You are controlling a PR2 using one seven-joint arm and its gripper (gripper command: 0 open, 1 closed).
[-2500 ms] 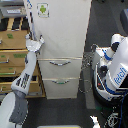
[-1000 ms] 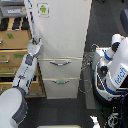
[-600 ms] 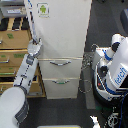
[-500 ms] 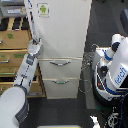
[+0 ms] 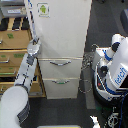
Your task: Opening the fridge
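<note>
Exterior view, left to right.

Far left: tan wooden cabinet (image 5: 12, 60) with stacked drawers, running from the upper left down past mid-frame. Dark clutter sits on top of it (too blurry to identify).

Bottom left: the working arm (image 5: 21, 85), white with dark joint bands, rises diagonally from the lower-left corner toward the fridge's left edge. Its big rounded shoulder shell fills the bottom-left corner.

Gripper (image 5: 34, 46) is at the fridge's left edge, at about the lower third of the upper door and just above the seam with drawer 1. It looks to be touching or right beside the door edge; contact can't be confirmed at this resolution. Finger state: cannot tell, the tips merge with the door edge and the cabinet behind.

Center: fridge (image 5: 62, 45), tall and white, standing upright between the cabinet and the second robot. The upper door carries a green android sticker (image 5: 43, 9) near its top-left corner. A thin dark gap shows along the door's left edge near the top, so it may be slightly ajar (not certain). Below are 2 drawers, each with a curved silver handle: upper handle (image 5: 60, 63), lower handle (image 5: 61, 81). Both drawers look flush.

Right: white-and-blue robot body (image 5: 116, 70) on dark floor, near the fridge's right side but apart from it, with loose cables (image 5: 89, 62) hanging between them.
</note>
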